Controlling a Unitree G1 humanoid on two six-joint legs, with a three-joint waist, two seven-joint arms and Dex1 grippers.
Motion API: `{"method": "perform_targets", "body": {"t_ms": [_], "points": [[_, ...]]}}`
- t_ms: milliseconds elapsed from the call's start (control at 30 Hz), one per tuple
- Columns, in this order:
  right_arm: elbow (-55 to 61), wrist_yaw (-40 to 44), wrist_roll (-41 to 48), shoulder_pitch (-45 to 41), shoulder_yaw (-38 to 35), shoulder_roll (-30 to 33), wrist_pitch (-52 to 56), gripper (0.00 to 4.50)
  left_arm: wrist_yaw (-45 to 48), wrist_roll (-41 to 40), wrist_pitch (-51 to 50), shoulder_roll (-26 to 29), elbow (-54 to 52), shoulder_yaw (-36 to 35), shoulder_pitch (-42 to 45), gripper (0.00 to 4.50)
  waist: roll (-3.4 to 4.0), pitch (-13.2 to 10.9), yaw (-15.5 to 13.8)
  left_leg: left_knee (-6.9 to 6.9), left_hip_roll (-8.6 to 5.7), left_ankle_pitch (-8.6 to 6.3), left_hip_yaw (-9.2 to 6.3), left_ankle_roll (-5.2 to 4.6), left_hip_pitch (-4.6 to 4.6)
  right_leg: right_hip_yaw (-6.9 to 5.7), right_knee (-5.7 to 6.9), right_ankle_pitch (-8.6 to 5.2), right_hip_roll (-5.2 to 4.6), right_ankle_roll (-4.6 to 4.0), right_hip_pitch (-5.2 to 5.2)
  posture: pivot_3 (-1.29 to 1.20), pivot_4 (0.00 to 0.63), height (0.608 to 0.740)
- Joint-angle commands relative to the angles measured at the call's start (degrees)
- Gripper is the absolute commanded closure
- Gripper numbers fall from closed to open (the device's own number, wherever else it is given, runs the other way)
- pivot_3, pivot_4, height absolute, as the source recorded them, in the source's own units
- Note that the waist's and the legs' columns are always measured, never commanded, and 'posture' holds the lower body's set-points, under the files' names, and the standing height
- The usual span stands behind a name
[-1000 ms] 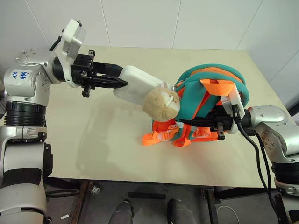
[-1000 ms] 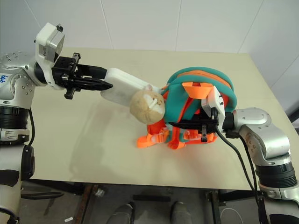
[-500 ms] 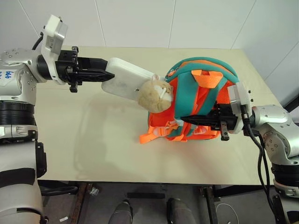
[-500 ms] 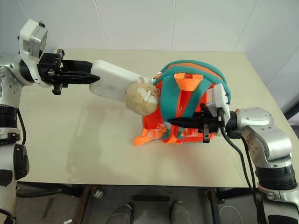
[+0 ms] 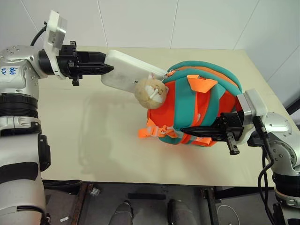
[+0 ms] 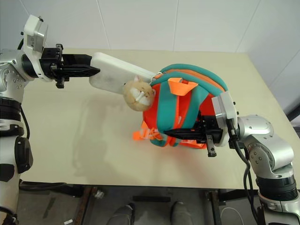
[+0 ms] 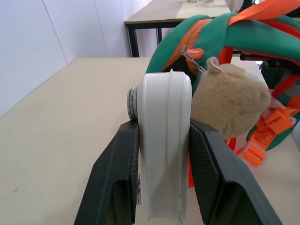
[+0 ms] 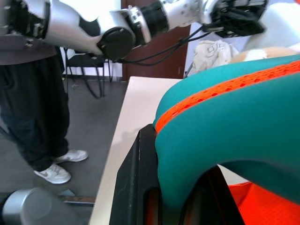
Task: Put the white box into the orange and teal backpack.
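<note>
The left gripper point(image 5: 107, 68) clamps the near end of the box point(image 5: 129, 74) — smooth, flat, rounded — held above the table point(image 5: 93, 136); its far end hides behind the plush head point(image 5: 151, 91). Rightward, the backpack point(image 5: 199, 110), soft mesh-trimmed fabric, has a teal strap pinched in the right gripper point(image 5: 185, 130), fingers together.

The far end of the white box point(image 5: 125, 71) disappears behind the tan plush head point(image 5: 151, 90) at the upper middle of the frame, so I cannot tell whether it has entered the orange and teal backpack point(image 5: 197, 108). In the right wrist view, a teal strap point(image 8: 234, 122) covers the right gripper's fingertips point(image 8: 140, 187). A person point(image 8: 33, 93) at that view's left edge is cut off above the waist.
</note>
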State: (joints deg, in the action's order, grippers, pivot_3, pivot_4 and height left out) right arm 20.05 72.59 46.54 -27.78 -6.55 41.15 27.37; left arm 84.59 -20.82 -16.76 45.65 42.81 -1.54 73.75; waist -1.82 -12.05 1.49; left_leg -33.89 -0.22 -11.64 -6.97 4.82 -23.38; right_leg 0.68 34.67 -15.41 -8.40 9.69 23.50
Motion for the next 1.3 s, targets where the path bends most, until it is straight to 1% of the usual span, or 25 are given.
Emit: {"method": "perform_targets", "body": {"t_ms": [33, 100, 167, 200, 300, 400, 500, 700, 800, 1067, 1300], "points": [[1.7, 2.5, 0.0, 1.0, -1.0, 1.0, -2.6, 4.50, -0.8, 0.6, 0.9, 0.8, 0.2, -1.8, 2.9, 3.28, 0.00, 0.0, 0.0, 0.00, 0.00, 0.00, 0.00, 0.00, 0.01, 0.00, 0.00, 0.00, 0.00, 0.00, 0.00, 0.00, 0.150, 0.740], [1.1, 2.5, -0.5, 1.0, -0.8, 1.0, -2.9, 4.50, 3.5, -3.0, -4.9, 1.2, -3.8, -2.1, 2.2, 3.28, 0.00, 0.0, 0.1, 0.00, 0.00, 0.00, 0.00, 0.00, 0.01, 0.00, 0.00, 0.00, 0.00, 0.00, 0.00, 0.00, 0.150, 0.740], [0.5, 2.5, -1.2, 0.8, -0.4, 0.8, -3.3, 4.50, 7.3, -12.0, -13.8, 3.8, -13.0, -0.6, -1.9, 3.28, -0.01, 0.0, 0.3, 0.00, 0.00, 0.00, 0.00, 0.00, -0.02, 0.00, 0.00, 0.00, 0.00, 0.00, 0.01, 0.00, 0.150, 0.740], [0.3, 2.6, -1.5, 0.7, -0.3, 0.7, -3.4, 4.50, 7.9, -14.9, -16.3, 4.8, -16.1, 0.0, -3.4, 3.28, 0.02, 0.0, 0.3, 0.01, 0.01, -0.02, 0.00, -0.01, -0.03, 0.02, 0.02, 0.00, 0.00, 0.01, 0.02, 0.00, 0.150, 0.740], [-0.4, 2.4, -1.8, -0.4, 0.3, 0.3, -3.4, 4.50, 7.9, -20.9, -21.5, 7.3, -19.9, 0.3, -5.8, 3.28, 0.06, -0.1, 0.3, 0.02, 0.01, -0.10, 0.01, -0.05, 0.00, 0.09, 0.20, -0.13, 0.00, 0.06, 0.04, 0.00, 0.150, 0.740], [-1.4, 2.7, -2.2, -1.1, 0.6, 0.2, -3.8, 4.50, 7.9, -23.6, -23.6, 8.4, -19.6, 0.1, -6.7, 3.28, 0.08, -0.1, 0.2, 0.01, 0.01, -0.11, -0.01, -0.05, 0.01, 0.08, 0.19, -0.18, 0.01, 0.02, 0.06, 0.00, 0.150, 0.740], [-2.1, 3.0, -2.5, -1.6, 0.9, 0.2, -4.2, 4.50, 7.9, -24.0, -23.7, 8.5, -19.0, 0.2, -6.8, 3.28, 0.08, -0.1, 0.1, -0.03, 0.00, -0.11, 0.00, -0.05, 0.02, 0.08, 0.20, -0.17, 0.01, 0.02, 0.05, 0.00, 0.150, 0.740], [-2.7, 3.0, -2.9, -2.2, 1.1, 0.0, -4.3, 4.50, 7.9, -21.4, -21.5, 8.3, -19.3, 1.6, -9.0, 3.28, 0.08, -0.1, 0.2, -0.03, 0.01, -0.11, 0.00, -0.05, 0.03, 0.09, 0.19, -0.18, 0.02, 0.01, 0.05, 0.00, 0.150, 0.740], [-3.1, 3.0, -3.2, -2.3, 1.0, 0.1, -4.3, 4.50, 7.2, -19.1, -19.7, 6.9, -20.9, 2.2, -10.4, 3.28, 0.08, -0.1, 0.1, -0.03, 0.01, -0.11, 0.01, -0.05, 0.03, 0.09, 0.19, -0.18, 0.02, 0.01, 0.05, 0.00, 0.150, 0.740], [-3.6, 3.0, -3.5, -2.6, 1.3, -0.3, -4.5, 4.50, 1.7, -15.8, -17.7, 1.3, -22.9, 2.0, -10.8, 3.28, 0.08, -0.1, 0.1, -0.05, 0.00, -0.11, 0.01, -0.05, 0.02, 0.09, 0.19, -0.18, 0.02, 0.00, 0.03, 0.00, 0.150, 0.740], [-4.3, 3.0, -4.1, -3.1, 1.8, -1.0, -4.7, 4.50, -6.5, -11.4, -15.1, -7.7, -23.4, 2.7, -10.4, 3.28, 0.08, -0.1, 0.0, -0.13, -0.01, -0.11, 0.00, -0.05, 0.02, 0.10, 0.21, -0.17, 0.02, 0.02, 0.01, 0.00, 0.150, 0.740]]}}
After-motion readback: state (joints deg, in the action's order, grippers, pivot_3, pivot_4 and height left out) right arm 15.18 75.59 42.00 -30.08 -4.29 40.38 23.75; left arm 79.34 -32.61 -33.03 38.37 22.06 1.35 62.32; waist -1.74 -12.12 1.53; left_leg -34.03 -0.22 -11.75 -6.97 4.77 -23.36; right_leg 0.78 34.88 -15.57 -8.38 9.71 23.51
